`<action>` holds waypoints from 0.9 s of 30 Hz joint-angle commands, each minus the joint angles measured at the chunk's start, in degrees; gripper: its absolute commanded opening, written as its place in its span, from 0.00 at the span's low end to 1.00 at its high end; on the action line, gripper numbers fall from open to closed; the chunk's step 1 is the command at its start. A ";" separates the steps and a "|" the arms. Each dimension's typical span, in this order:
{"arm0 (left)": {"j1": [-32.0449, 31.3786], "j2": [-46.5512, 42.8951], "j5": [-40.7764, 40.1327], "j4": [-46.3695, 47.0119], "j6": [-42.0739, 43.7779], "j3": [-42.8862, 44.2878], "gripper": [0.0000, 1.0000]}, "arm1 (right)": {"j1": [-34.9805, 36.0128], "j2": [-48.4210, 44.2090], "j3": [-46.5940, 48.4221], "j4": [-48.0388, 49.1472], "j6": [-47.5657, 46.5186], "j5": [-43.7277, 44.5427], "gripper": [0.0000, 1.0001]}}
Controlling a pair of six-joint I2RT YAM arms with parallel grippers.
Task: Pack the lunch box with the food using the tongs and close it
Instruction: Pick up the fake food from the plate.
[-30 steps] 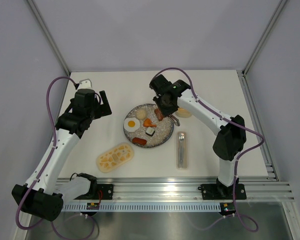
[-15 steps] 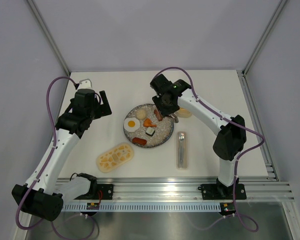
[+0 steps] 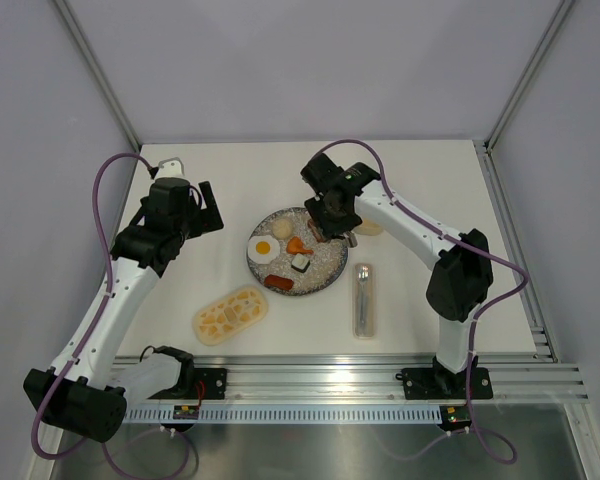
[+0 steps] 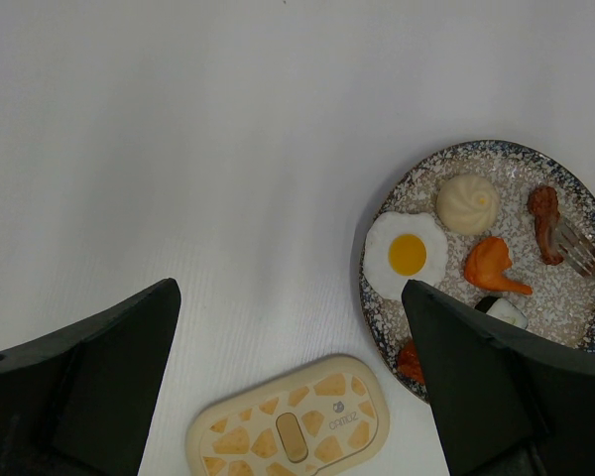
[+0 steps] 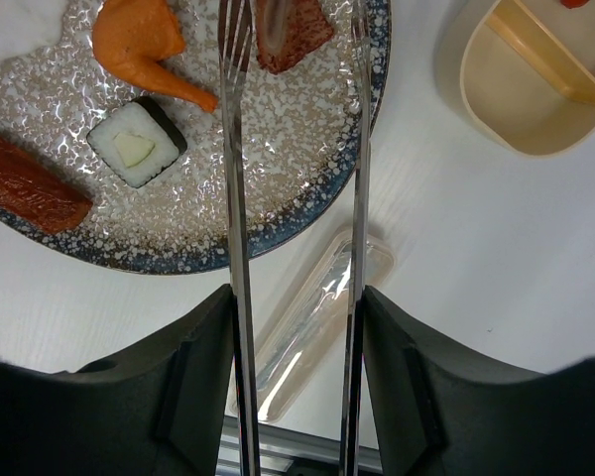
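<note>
Box: open, lid off, on the table just right of the plate, on the far side of the case. The right arm hid part of it from above.

Lid: flat on the table, near-left of the plate, well apart from the box.

Tongs: both arms ran out over the plate's right part, tips spread to either side of a sausage. I could not tell whether the tips touched it.

Also on the plate: orange piece, sushi, second sausage, egg, bun.

Right gripper: pinched the tongs from outside, one finger against each arm.

Left gripper: fingers spread wide, nothing between them, hanging over bare table left of the plate.

Against the view one second earlier: the right wrist had shifted only slightly above the plate's right edge. Left arm, plate, lid, case and box lay as before.

The table was white and matte, with a metal rail along its near edge. Plain pale walls enclosed it, with aluminium posts at the corners.
</note>
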 commanded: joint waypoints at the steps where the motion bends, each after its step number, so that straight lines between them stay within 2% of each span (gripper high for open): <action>1: 0.21 -1.33 -0.43 2.52 -0.22 -0.35 0.99 | -0.28 -1.70 0.03 0.29 -0.34 -0.88 0.58; 27: 0.21 -0.90 -0.87 2.78 -0.13 -0.62 0.99 | -1.07 0.85 -2.17 2.49 -1.57 -2.99 0.62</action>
